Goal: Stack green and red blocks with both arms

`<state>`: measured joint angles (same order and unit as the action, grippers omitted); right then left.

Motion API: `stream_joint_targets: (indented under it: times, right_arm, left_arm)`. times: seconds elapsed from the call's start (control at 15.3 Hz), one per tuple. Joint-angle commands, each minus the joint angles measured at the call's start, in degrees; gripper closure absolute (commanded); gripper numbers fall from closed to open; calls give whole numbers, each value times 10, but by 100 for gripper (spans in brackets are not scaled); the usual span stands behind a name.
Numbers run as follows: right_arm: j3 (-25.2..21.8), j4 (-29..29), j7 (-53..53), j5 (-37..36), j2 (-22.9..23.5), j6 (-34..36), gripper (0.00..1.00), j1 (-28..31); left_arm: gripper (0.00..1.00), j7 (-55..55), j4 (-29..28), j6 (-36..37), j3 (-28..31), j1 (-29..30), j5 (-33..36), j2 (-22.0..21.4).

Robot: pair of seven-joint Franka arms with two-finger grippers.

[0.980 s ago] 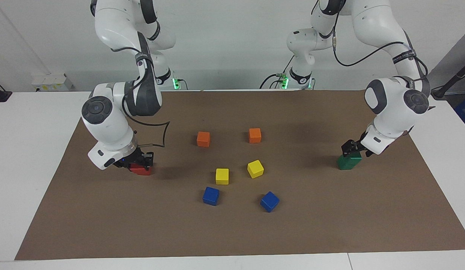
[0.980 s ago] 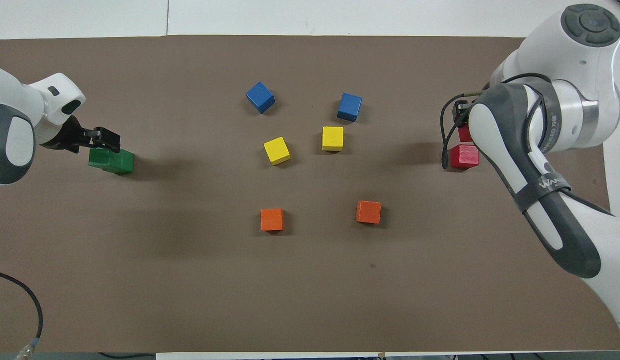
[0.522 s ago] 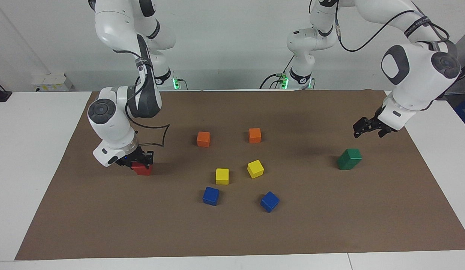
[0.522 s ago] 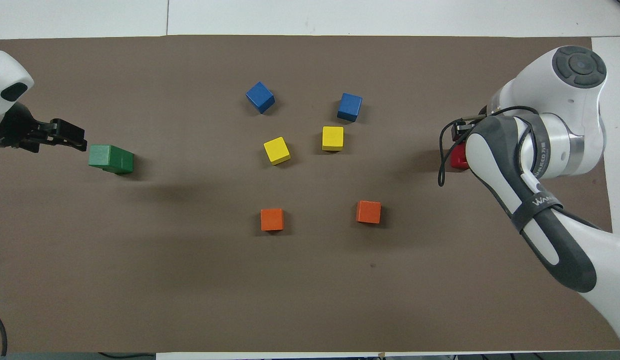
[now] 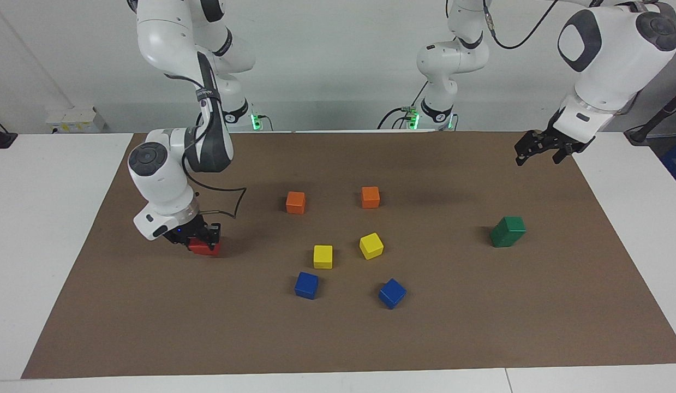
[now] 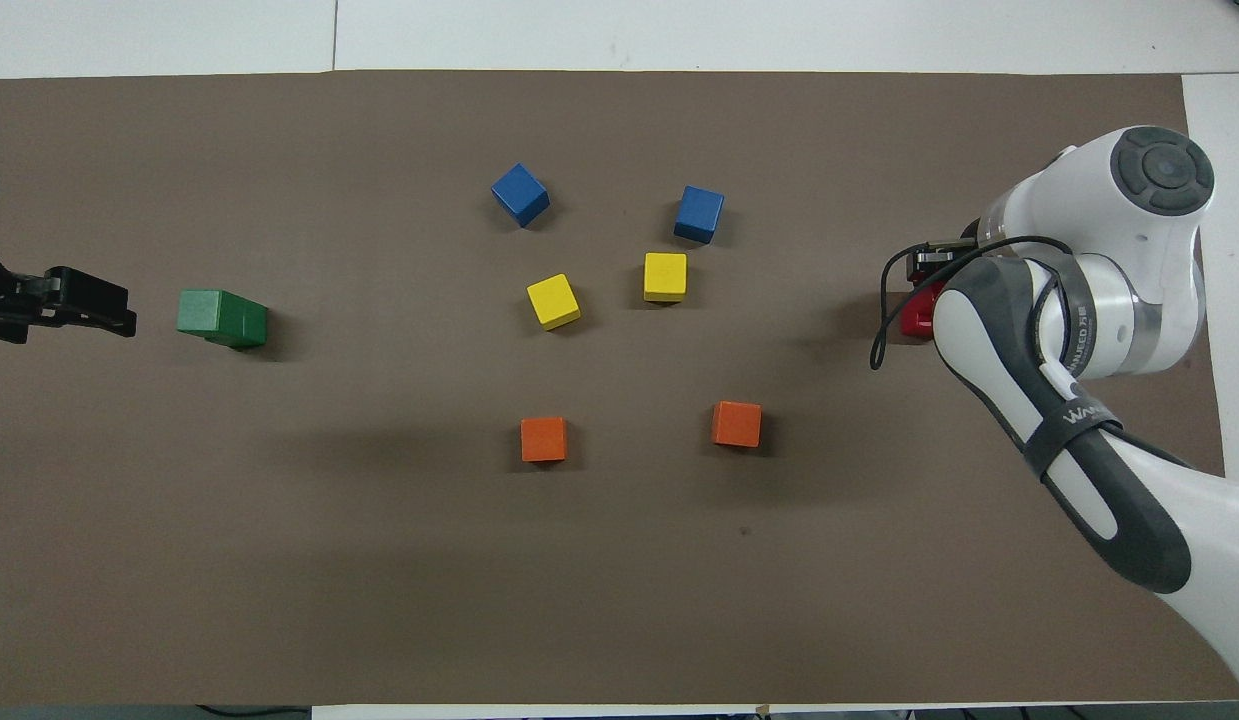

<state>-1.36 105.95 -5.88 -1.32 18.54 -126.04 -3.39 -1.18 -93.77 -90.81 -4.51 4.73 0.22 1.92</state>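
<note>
Over the brown mat's edge at my left arm's end, my left gripper (image 5: pixel 539 153) hangs released off to the side of the glossy green stack (image 5: pixel 507 231). My right gripper (image 5: pixel 198 236) sits clenched on a shiny red cube (image 5: pixel 204 248).

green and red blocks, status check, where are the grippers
Left gripper open, up over the mat, empty. Right gripper shut on red block. Green stack standing free. Nothing in the way.

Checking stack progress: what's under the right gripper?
A red block shows just under the right gripper, clamped between its fingers. Whether a second red block sits beneath it cannot be seen; the gripper hides that spot in both views.
</note>
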Motion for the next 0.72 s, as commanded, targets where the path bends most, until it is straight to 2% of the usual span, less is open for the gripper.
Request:
stream_joint_targets:
  times: [0.0, 0.33, 0.39, 0.46, 0.59, 0.65]
  right_arm:
    - [6, 17, -23, 2, -18, 5, 100, 7]
    - [6, 46, -29, 3, -28, -5, 100, 9]
    - [7, 54, -41, 3, -30, -7, 97, 9]
    - [7, 56, -46, 3, -32, -9, 69, 10]
    - [7, 56, -51, 4, -33, -9, 7, 9]
    - [7, 55, -52, 3, -33, -10, 0, 9]
  left_arm:
    - [0, 13, -7, -5, 6, -9, -8, -1]
    - [0, 36, -19, 4, 7, -25, -8, -11]
    - [0, 35, -19, 3, 7, -25, -8, -11]
    - [0, 35, -19, 1, 9, -24, -8, -11]
    - [0, 34, -21, -1, 9, -17, -8, -11]
    - [0, 34, -21, 1, 9, -17, -8, -11]
